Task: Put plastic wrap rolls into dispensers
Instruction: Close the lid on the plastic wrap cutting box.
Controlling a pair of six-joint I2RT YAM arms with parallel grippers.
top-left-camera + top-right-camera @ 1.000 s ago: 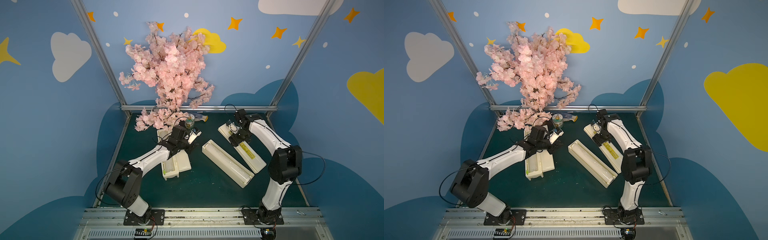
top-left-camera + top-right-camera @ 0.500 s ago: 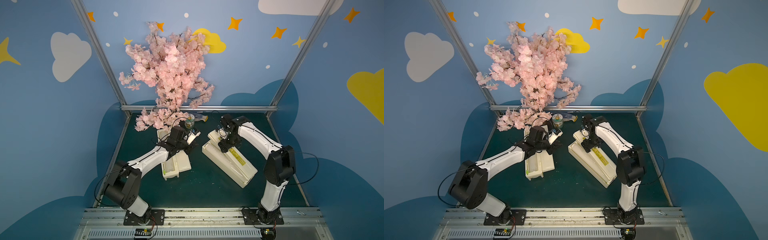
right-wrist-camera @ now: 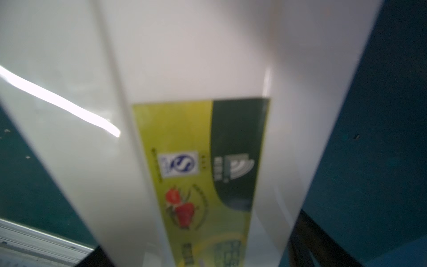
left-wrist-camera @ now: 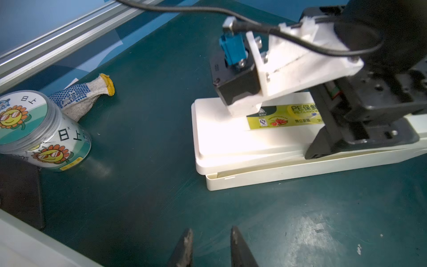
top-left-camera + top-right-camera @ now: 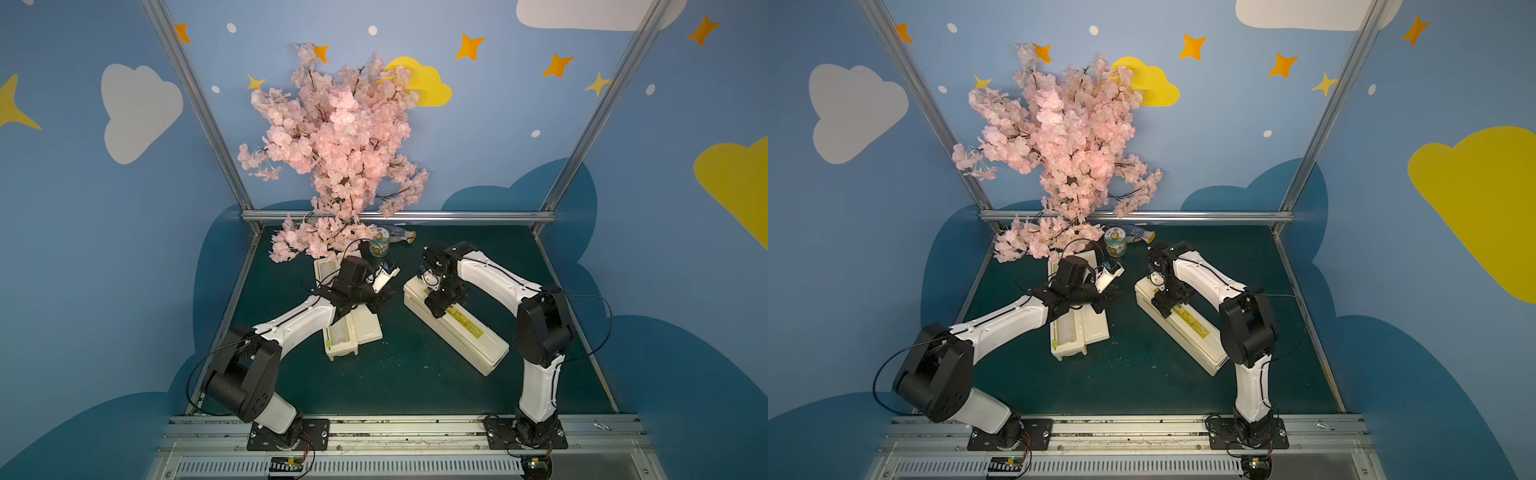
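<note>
**A:** What worries you on the left?

**B:** The left dispenser (image 5: 338, 353) lies open, with its plastic wrap roll (image 5: 341, 332) in the tray. The left gripper (image 4: 211, 247) hangs just beside it, jaws slightly apart and empty. A careless swing could shove the box.

**A:** And the right?

**B:** The right gripper (image 5: 441, 307), spread wide, appears to clasp the lid (image 4: 231, 134) of the right dispenser (image 5: 490, 353), which isn't fully seated. Uneven pressure could skid the box or leave it unlatched. Its roll is hidden.

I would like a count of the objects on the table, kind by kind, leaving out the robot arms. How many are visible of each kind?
Dispensers: 2
Rolls, visible: 1
Jars: 1
Gloves: 1
Blossom branches: 1
Total: 6
</note>
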